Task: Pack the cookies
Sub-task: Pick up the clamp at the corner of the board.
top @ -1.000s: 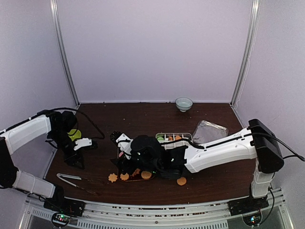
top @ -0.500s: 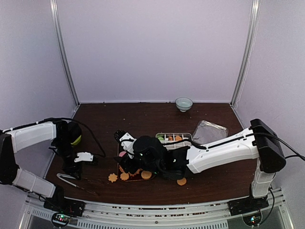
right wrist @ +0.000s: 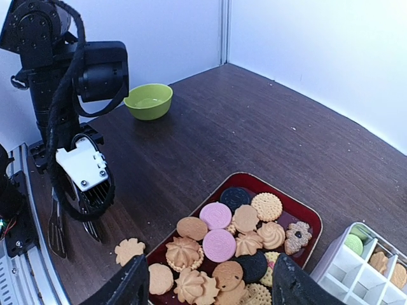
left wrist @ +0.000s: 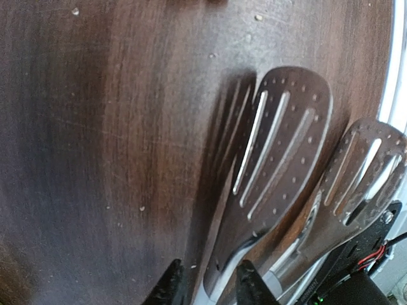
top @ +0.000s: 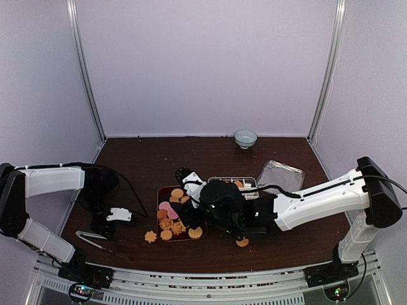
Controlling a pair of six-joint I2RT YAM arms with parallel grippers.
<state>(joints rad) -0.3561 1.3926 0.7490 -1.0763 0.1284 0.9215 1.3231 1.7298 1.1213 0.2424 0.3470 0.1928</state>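
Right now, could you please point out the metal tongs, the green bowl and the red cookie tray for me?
metal tongs [left wrist: 280, 146], left wrist view, on one slotted head.
green bowl [right wrist: 148, 100], right wrist view, on its inner wall.
red cookie tray [right wrist: 287, 198], right wrist view, on its far rim.

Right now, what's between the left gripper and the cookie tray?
Mostly bare table, seen in the right wrist view. One loose flower-shaped cookie lies on it just off the near corner of the red tray, apart from the left gripper.

Golden, pink and dark cookies [right wrist: 236, 244] crowd the red tray [right wrist: 211, 190], some seemingly boxed.
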